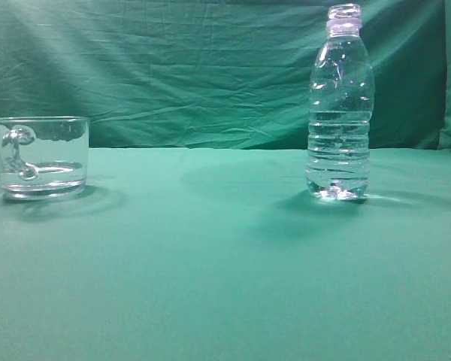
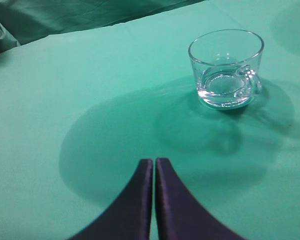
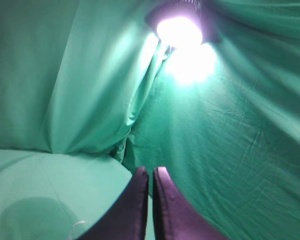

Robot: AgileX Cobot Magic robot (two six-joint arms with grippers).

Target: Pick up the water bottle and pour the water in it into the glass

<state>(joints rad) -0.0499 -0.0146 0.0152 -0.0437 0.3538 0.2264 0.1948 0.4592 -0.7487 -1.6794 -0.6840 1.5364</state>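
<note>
While capless, water bottle [image 1: 340,105] upright, glass [image 1: 40,156] well apart.

Glass [image 1: 39,156] left, water bottle [image 1: 340,105] right, well apart.
Both upright on table [image 1: 225,286] (backdrop cloth [image 1: 173,68] behind).

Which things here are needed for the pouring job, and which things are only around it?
Needed for the job:
- water bottle, upright, no cap
- water inside it
- glass, upright
- left gripper and right gripper, both shut, holding nothing

Only around:
- green tablecloth
- green backdrop
- bright lamp
</note>
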